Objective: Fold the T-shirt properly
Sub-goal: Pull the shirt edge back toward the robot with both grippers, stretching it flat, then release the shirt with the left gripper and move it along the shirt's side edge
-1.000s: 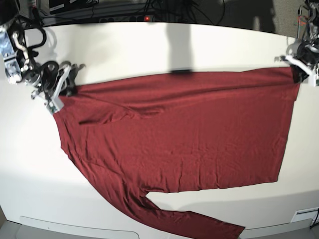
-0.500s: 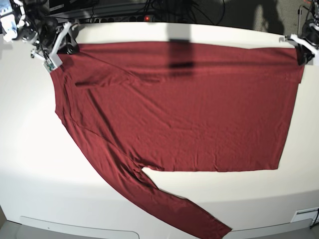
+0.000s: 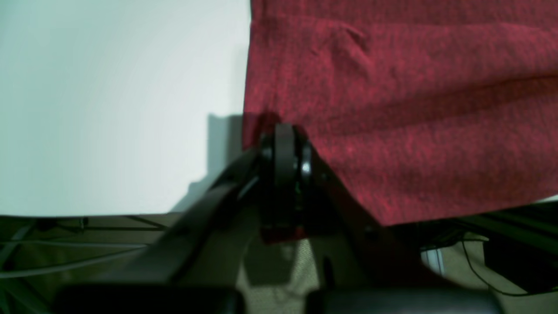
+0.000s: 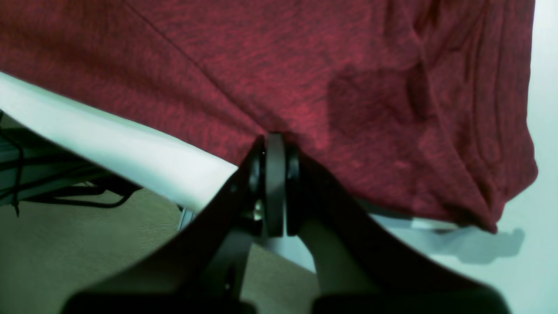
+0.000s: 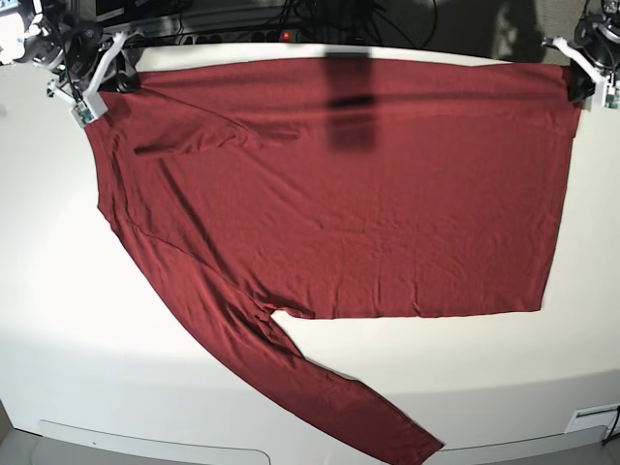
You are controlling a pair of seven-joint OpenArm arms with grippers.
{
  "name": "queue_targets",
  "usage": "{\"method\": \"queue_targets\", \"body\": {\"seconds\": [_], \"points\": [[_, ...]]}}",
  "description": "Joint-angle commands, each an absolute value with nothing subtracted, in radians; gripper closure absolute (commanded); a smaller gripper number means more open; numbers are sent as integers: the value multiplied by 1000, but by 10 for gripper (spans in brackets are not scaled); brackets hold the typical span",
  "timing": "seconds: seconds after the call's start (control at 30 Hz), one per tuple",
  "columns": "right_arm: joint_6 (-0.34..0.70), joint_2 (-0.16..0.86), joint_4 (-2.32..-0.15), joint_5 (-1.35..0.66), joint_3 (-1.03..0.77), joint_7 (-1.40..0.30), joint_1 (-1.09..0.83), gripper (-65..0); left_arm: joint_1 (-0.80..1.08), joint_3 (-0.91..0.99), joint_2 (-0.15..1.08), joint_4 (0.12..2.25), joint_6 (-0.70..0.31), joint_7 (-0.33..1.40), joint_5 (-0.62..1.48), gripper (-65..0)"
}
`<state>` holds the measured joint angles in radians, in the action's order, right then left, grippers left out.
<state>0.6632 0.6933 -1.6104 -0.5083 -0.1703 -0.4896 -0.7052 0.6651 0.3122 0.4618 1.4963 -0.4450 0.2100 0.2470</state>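
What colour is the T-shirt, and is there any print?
Plain dark red T-shirt, no print; the base view shows it best.

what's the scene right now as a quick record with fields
cloth: T-shirt, dark red, spread flat, one long sleeve trailing toward the near edge
surface: white table
left gripper: shut on the shirt's corner at the far edge
right gripper: shut on the shirt's other far corner
fold: not yet begun
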Motion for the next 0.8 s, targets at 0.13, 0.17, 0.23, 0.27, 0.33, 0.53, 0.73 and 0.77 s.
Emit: {"method": "queue_targets", "body": {"seconds": [0.13,0.17,0.23,0.27,0.33,0.53,0.73,0.77], "points": [[656,707,-1607,-468,-171,-559,-732,0,679,308,466,1535,-459,241,236,0],[656,707,-1609,-468,-171,-555,-732,0,678,308,466,1541,-456,237,236,0],[656,707,-1624,-468,-174,-543,-731,0,678,308,466,1557,-436,237,236,0],[656,707,-1637,-468,-178,-540,-732,0,678,308,466,1569,-422,237,235,0],[655,707,-1670,-468,-193,-538,-731,0,679,313,466,1596,-402,237,235,0],[654,707,-1783,-476,-259,-538,-715,0,676,397,466,1700,-380,234,236,0],[651,707,-1801,-476,-263,-538,-661,0,645,480,466,1736,-367,236,236,0],[648,707,-1801,-476,-262,-538,-647,0,638,484,466,1736,-367,237,237,0]]}}
